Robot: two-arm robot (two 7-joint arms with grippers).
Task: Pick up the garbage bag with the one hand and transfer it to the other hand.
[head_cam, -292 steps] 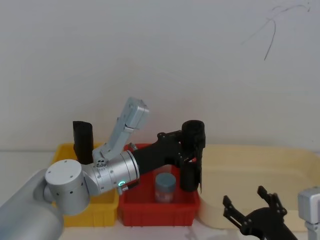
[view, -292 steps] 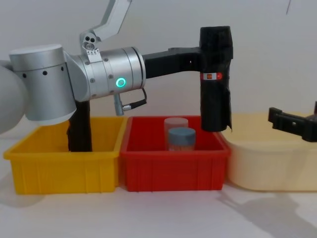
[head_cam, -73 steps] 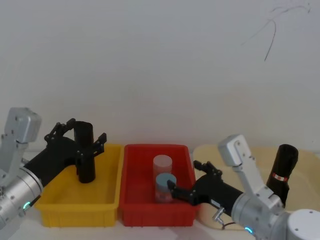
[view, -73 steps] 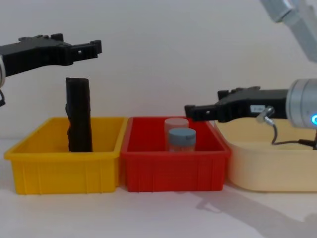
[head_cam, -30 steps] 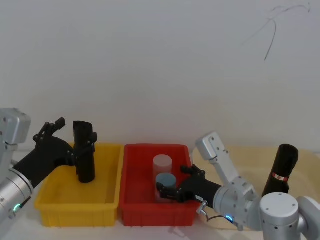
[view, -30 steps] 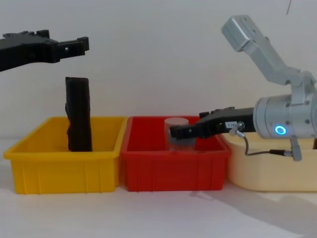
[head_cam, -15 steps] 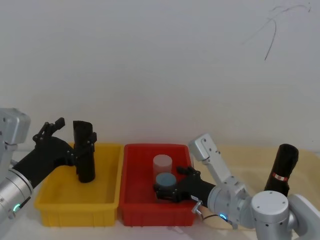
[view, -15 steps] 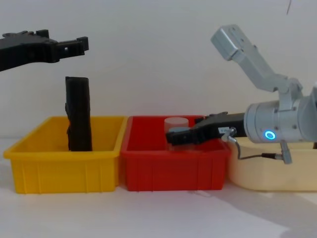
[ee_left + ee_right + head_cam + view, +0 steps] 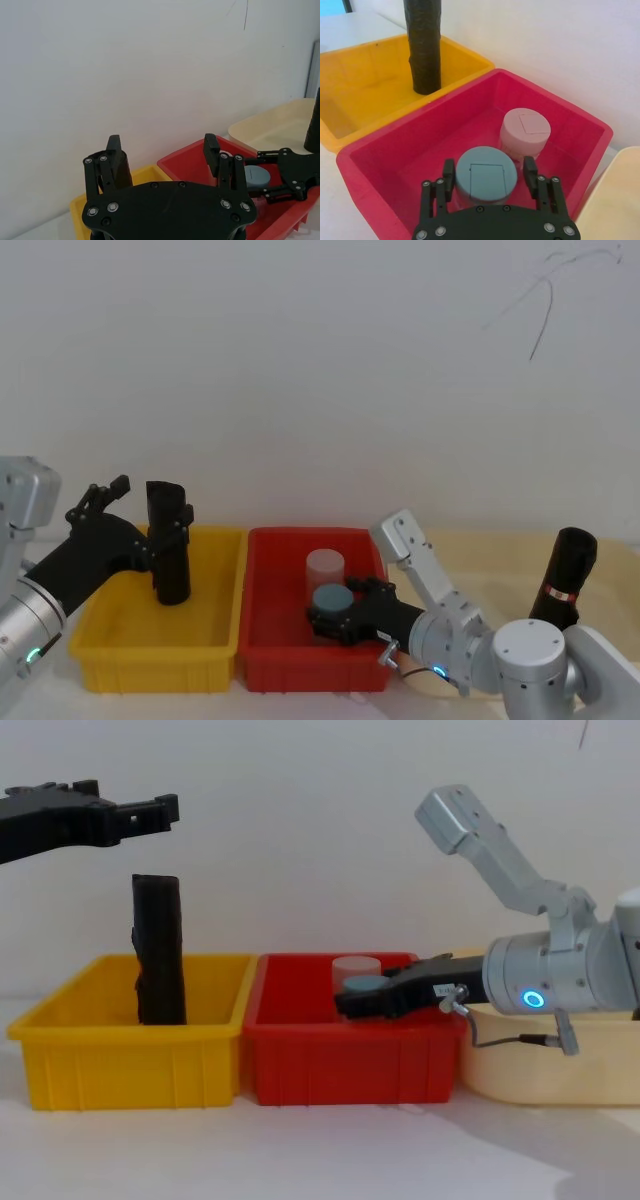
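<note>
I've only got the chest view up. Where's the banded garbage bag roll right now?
Observer: The garbage bag stands upright in the cream tub, on the robot's right.
Operator: Is the right gripper on it?
Observer: No. The right gripper is in the red bin, fingers open on either side of the blue-lidded jar.
Operator: And the left gripper?
Observer: The left gripper is open and holds nothing, up by the top of the plain black roll.
</note>
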